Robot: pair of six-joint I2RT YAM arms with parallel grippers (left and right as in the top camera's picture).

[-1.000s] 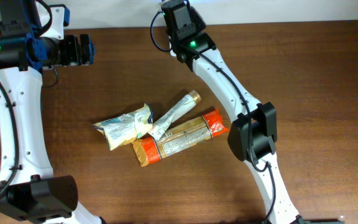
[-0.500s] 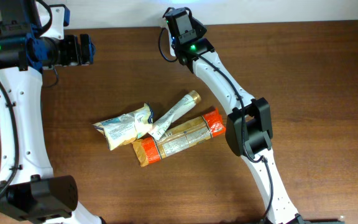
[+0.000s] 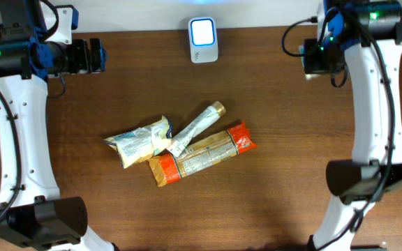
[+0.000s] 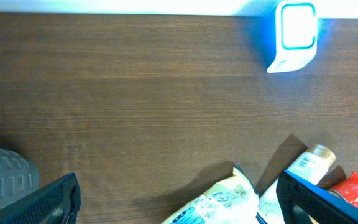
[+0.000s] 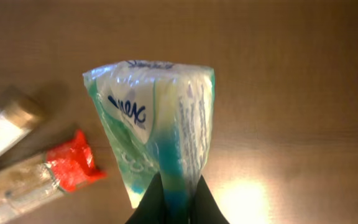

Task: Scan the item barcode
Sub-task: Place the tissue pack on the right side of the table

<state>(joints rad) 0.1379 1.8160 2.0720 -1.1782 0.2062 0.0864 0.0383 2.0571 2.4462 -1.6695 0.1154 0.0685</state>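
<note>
Your right gripper [image 5: 173, 190] is clenched on the clear green-and-blue plastic tissue packet [image 5: 157, 124], held above the brown wooden table [image 3: 292, 139] at its right side; your left gripper [image 3: 98, 56] hangs spread, empty; moving it away from the white blue-lit scanner seems the step in hand; next, likely release it at the table's right side.

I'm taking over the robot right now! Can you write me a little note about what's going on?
Left gripper: open, empty, far left of the table.
Right gripper: shut on a tissue pack, held above the table, right of the scanner.
Middle: a pouch, a tube and a bar wrapper, piled together.
Done: tissue pack picked up.
Left: likely scanning the three piled items; can't tell if the pack is scanned.
</note>
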